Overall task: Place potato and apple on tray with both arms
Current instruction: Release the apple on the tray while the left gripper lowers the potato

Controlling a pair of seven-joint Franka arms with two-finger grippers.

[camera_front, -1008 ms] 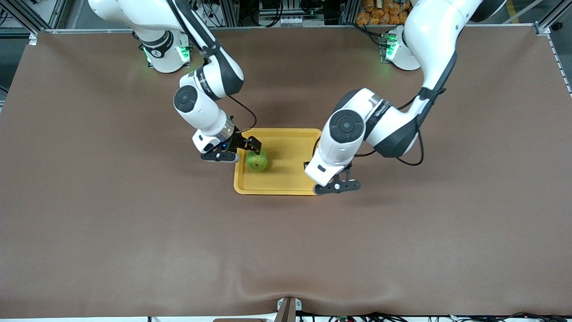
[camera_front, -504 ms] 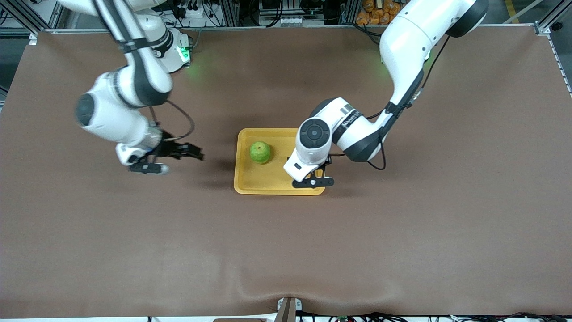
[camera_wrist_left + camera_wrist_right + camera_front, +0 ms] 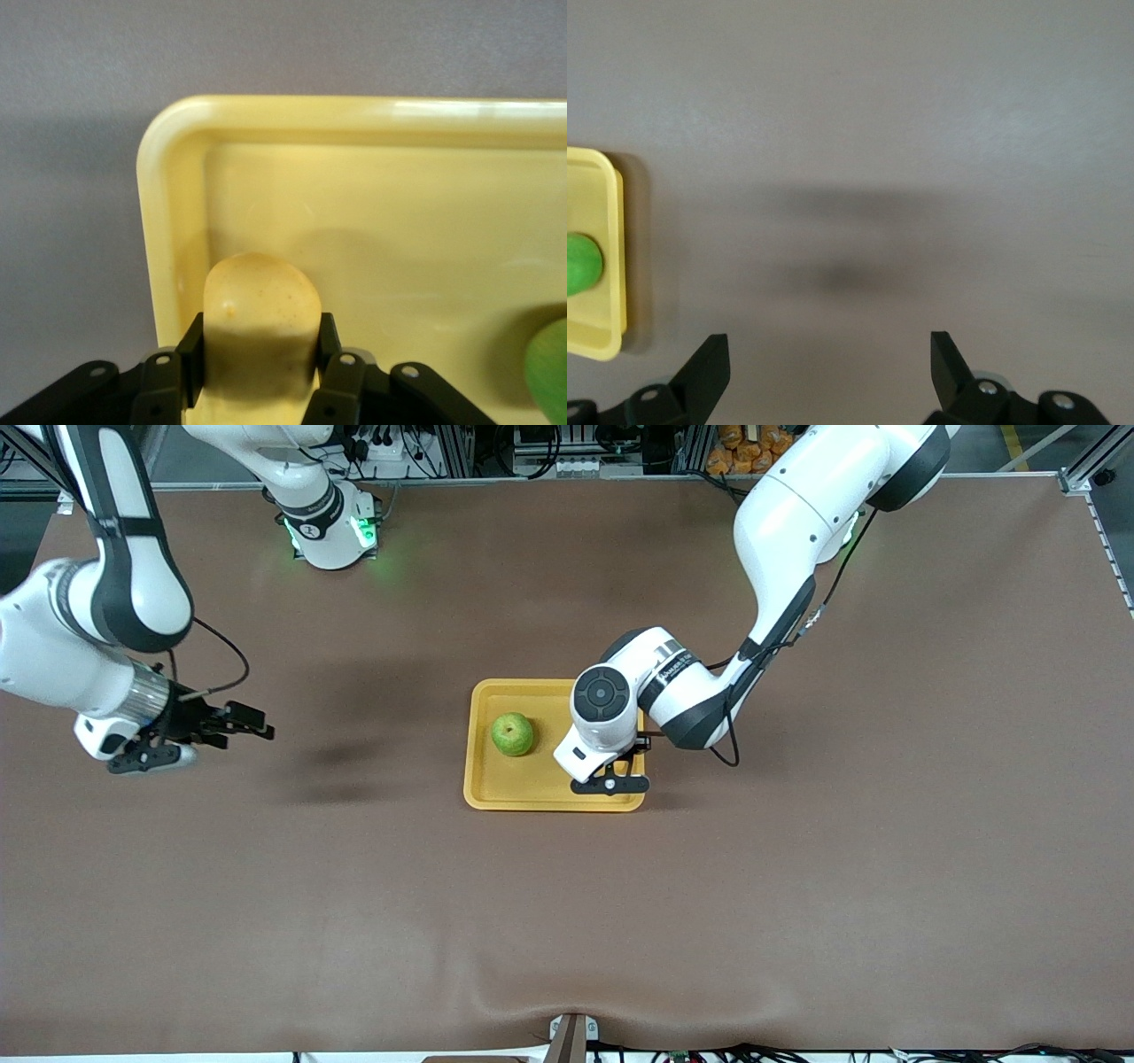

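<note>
Potato (image 3: pixel 262 305) sits clenched in the left claw (image 3: pixel 261 363) over the tray (image 3: pixel 168 195); right claw (image 3: pixel 830 365) released.

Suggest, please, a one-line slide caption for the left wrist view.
Left gripper shut on the potato just above a corner of the yellow tray, with the green apple resting nearby.

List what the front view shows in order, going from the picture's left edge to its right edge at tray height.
Right gripper, open and empty over bare table → apple lying on the tray → left gripper, shut on the potato over the tray's end toward the left arm.
</note>
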